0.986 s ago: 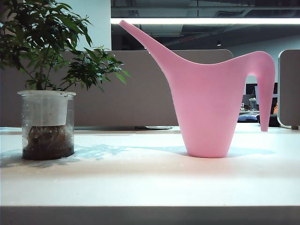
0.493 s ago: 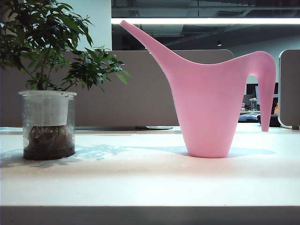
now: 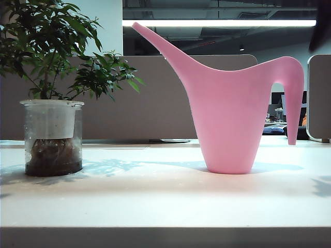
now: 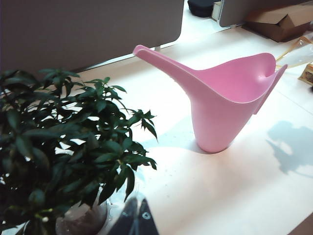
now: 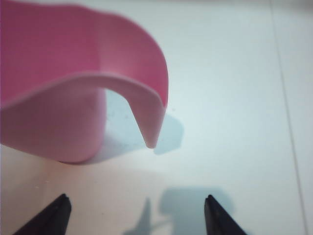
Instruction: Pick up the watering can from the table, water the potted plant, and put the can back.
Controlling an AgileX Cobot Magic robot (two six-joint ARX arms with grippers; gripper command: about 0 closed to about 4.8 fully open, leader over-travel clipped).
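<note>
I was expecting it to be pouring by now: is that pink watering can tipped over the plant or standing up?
Standing upright. The watering can rests with its base flat on the table, spout angled up, apart from the potted plant; nothing grips it.

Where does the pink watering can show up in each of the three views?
Exterior view: tall pink plastic watering can stands right of centre on the white table.
Left wrist view: upper right, beyond the leafy potted plant.
Right wrist view: upper left, handle nearest.
Shared landmark: its arched handle.

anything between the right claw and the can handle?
Nothing visible. In the right wrist view the right claw hangs open, fingertips spread, with only bare table between it and the watering can handle. Left claw is near the potted plant.
</note>
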